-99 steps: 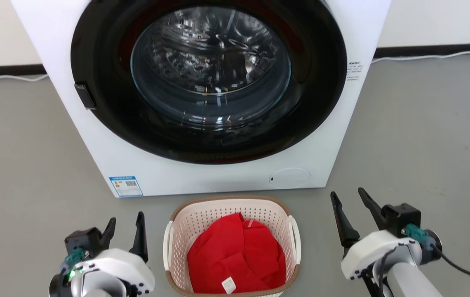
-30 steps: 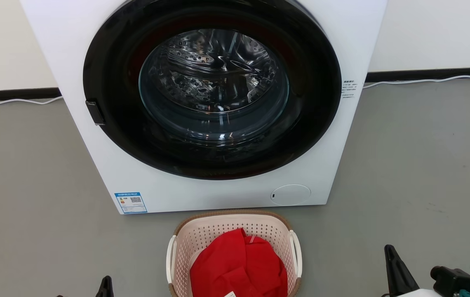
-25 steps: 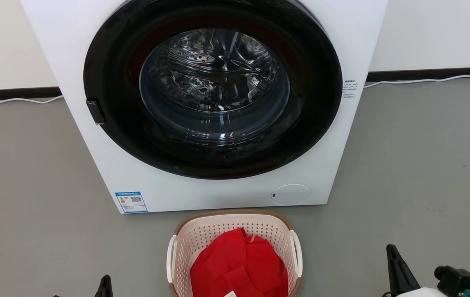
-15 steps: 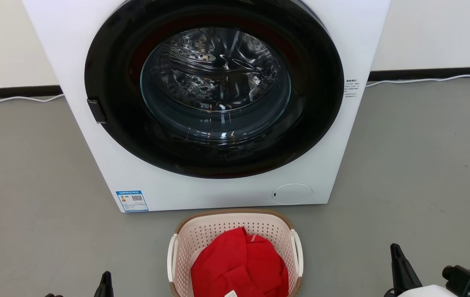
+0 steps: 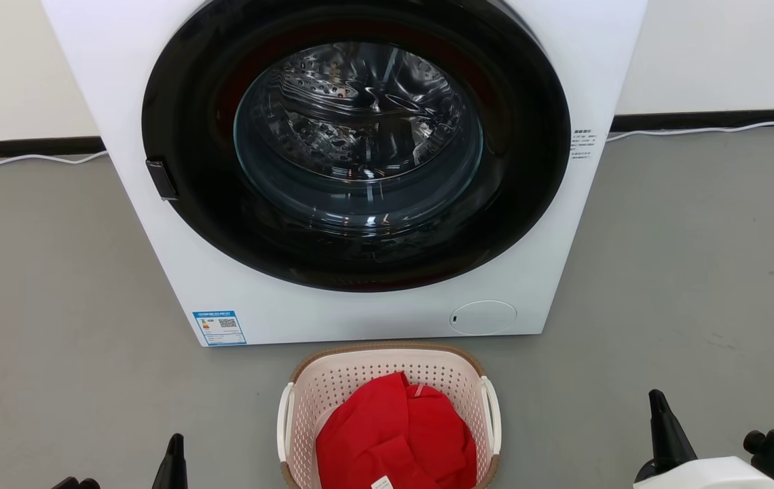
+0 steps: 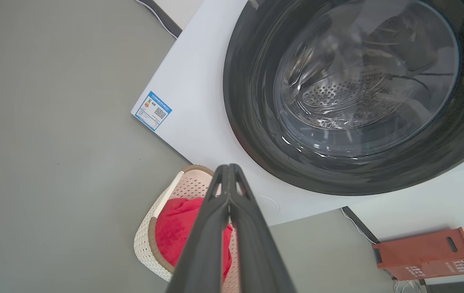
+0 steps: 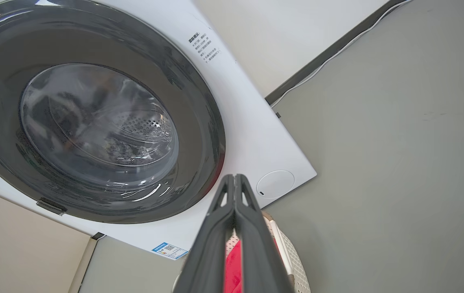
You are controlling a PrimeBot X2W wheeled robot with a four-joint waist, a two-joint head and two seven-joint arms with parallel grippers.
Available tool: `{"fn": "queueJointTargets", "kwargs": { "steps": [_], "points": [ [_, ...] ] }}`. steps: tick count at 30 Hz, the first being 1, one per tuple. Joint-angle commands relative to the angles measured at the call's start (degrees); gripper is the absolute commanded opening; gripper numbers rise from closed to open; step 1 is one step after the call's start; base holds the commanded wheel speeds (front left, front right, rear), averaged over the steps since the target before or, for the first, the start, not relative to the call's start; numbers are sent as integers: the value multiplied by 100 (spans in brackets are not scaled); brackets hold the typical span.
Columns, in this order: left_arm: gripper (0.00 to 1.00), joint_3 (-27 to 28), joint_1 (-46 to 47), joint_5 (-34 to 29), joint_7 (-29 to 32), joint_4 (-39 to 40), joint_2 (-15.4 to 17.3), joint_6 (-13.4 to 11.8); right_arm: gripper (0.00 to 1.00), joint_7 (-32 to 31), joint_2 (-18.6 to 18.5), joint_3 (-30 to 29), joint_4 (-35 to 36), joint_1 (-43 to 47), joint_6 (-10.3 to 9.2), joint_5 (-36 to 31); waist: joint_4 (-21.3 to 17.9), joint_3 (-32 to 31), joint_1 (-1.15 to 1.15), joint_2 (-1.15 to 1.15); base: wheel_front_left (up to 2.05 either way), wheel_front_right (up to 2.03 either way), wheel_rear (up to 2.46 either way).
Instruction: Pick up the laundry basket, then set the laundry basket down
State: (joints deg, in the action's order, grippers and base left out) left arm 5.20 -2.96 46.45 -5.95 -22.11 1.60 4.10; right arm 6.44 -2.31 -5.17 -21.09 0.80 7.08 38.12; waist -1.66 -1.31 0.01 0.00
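Observation:
The laundry basket [image 5: 360,377], cream with a brown rim and white side handles, stands on the grey floor just in front of the washing machine, with a red cloth [image 5: 394,435] inside. My left gripper [image 5: 174,456] pokes up at the bottom edge, left of the basket and apart from it, fingers together. To the basket's right my right gripper [image 5: 660,421] is also shut and clear of it. The left wrist view looks past the shut left gripper [image 6: 228,170] at the basket [image 6: 150,248]. The right wrist view has the shut right gripper [image 7: 235,179] above the basket [image 7: 295,256].
A white front-loading washing machine [image 5: 156,272] with a closed dark round door rises right behind the basket. A white cable [image 5: 713,129] runs along the wall base. An orange-red box [image 6: 423,254] stands on the floor beyond the machine. Grey floor lies on both sides.
Three seconds ago both grippers stood open beside the basket; now they are shut and lower in the head view. The head view has shifted a little; the basket stays on the floor.

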Motion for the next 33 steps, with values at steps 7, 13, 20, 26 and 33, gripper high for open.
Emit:
{"fn": "queueJointTargets", "kwargs": {
  "steps": [7,13,20,26,33],
  "points": [
    [0,64,367,542,139,243,64,71,0,-176,-41,14,231,-319,19,640,17,15,0,0,0,0,0],
    [0,69,408,841,221,285,69,91,0,-259,-42,3,266,-347,20,994,28,25,0,0,0,0,0],
    [0,77,465,1261,337,343,75,119,0,-376,-44,-13,316,-387,23,1491,44,39,0,0,0,0,0],
    [0,83,514,1619,435,393,81,143,0,-475,-45,-27,358,-420,25,1914,57,51,0,0,0,0,0],
    [0,90,571,2039,550,452,88,171,0,-592,-47,-42,408,-460,27,2410,72,65,0,0,0,0,0]
  ]
}}
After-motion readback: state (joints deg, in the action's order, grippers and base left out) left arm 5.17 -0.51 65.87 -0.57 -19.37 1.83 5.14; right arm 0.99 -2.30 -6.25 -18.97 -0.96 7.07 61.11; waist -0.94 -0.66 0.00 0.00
